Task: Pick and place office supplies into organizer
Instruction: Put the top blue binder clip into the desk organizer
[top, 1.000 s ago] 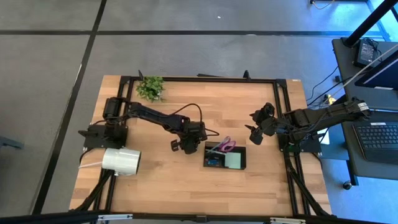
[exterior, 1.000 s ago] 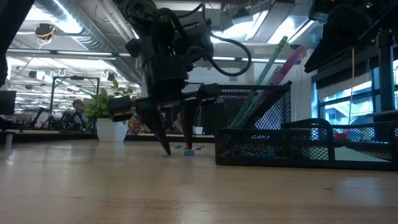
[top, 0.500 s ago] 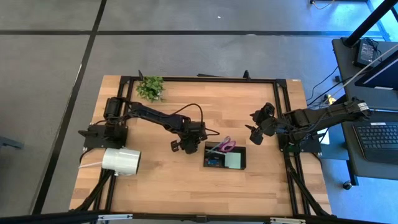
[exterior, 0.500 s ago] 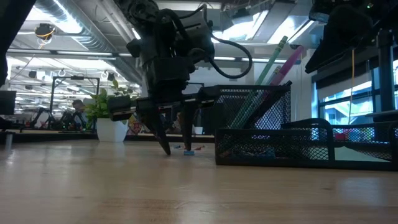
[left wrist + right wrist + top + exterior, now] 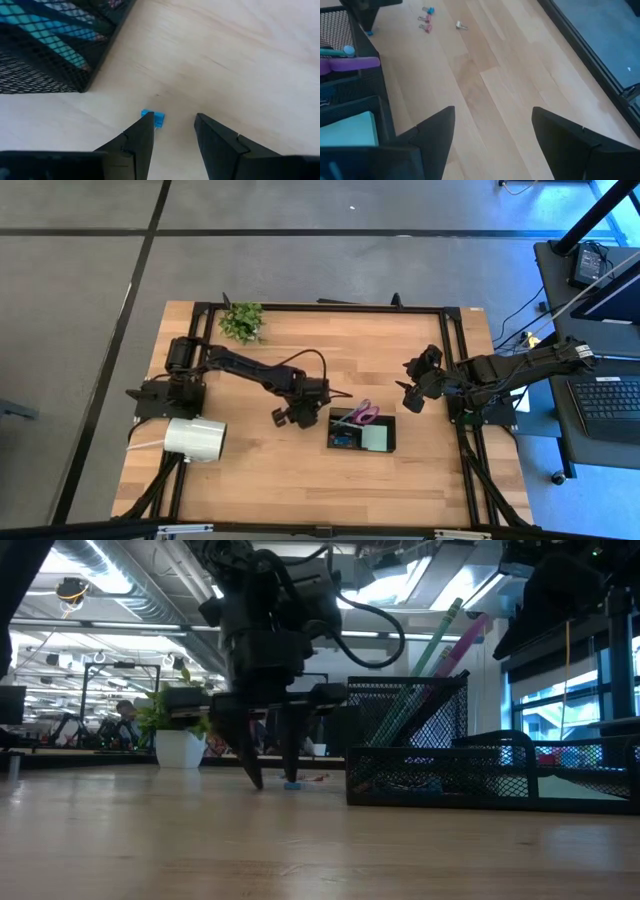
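Note:
My left gripper [image 5: 283, 418] [image 5: 172, 122] points down, open, just left of the black mesh organizer [image 5: 362, 432] [image 5: 50, 45], its fingertips low over the wood. A tiny blue clip [image 5: 155, 118] [image 5: 292, 784] lies on the table at the tip of one finger. In the organizer lie the purple-handled scissors [image 5: 362, 414] and the pale green sticky-note pad [image 5: 377, 438] [image 5: 345, 127]. More small clips [image 5: 426, 20] lie loose on the wood beyond the tray. My right gripper [image 5: 410, 395] [image 5: 492, 117] hangs open above the table, right of the organizer, holding nothing. My left gripper comes at the blue clip from above, and one fingertip [image 5: 145, 125] stands right against the clip's edge [image 5: 159, 119]. That finger hides the meeting place, so whether it touches the clip I cannot tell. The clip lies flat on the table.
A big white roll [image 5: 195, 439] lies at the table's left near side. A small green plant [image 5: 242, 321] stands at the far left. Pens stand in the organizer's tall mesh cup [image 5: 440, 640]. Black frame rails [image 5: 460, 370] run along the table's edges.
My left gripper has rolled a little about the line it points along, staying low over the wood beside the organizer. The blue clip now sits at one fingertip. The right arm has kept still.

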Action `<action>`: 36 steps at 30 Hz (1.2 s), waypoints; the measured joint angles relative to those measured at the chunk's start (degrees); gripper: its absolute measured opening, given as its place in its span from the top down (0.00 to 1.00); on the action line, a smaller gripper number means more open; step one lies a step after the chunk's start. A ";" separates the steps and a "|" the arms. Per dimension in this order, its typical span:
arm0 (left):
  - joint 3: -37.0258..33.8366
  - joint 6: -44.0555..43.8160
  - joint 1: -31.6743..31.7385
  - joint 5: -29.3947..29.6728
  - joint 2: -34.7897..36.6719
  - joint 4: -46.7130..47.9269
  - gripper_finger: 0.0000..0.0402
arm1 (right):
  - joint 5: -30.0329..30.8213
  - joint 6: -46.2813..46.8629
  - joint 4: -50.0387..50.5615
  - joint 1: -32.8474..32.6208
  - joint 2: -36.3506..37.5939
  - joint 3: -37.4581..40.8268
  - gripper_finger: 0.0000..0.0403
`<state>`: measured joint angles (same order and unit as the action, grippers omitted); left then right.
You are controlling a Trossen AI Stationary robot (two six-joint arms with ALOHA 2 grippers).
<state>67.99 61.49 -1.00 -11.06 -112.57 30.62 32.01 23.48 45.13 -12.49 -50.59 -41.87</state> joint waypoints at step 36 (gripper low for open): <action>-0.50 -9.50 -2.38 0.09 4.81 2.62 0.60 | 0.00 -1.48 -0.05 0.00 -0.02 0.00 0.33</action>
<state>67.48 51.99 -3.38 -10.97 -107.77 33.24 32.01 22.00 45.08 -12.49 -50.61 -41.87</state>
